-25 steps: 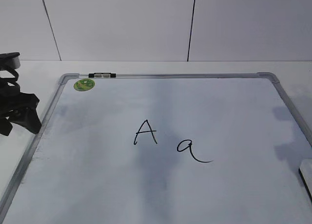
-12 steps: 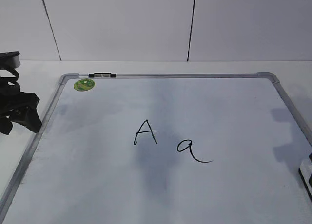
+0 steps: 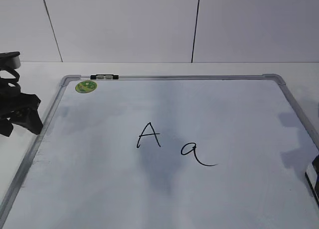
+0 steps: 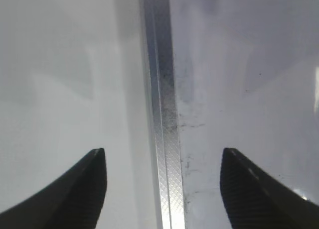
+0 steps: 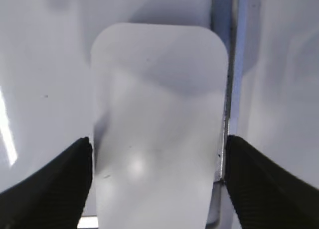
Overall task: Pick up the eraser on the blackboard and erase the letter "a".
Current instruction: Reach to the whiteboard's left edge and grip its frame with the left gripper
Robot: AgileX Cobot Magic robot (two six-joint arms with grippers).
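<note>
The whiteboard (image 3: 229,109) lies flat on the table. The letter "a" (image 3: 191,151) is at its middle, right of a capital "A" (image 3: 148,135). The eraser (image 5: 159,124), white and rounded, lies at the board's right edge against the frame; only a sliver of it shows at the right border of the exterior view (image 3: 312,176). My right gripper (image 5: 159,144) is open, with one finger on each side of the eraser, close to its long sides. My left gripper (image 3: 22,128) is open and empty, and it hovers over the board's left frame (image 4: 162,114).
A round green sticker (image 3: 86,86) and a small black-and-white clip (image 3: 104,76) sit at the board's far left corner. A white wall stands behind the table. Bare white tabletop (image 3: 30,79) surrounds the board.
At the right border of the exterior view less of the eraser's white top shows and a dark shape now covers part of it. The shadow there has shifted slightly. The left arm has barely moved.
</note>
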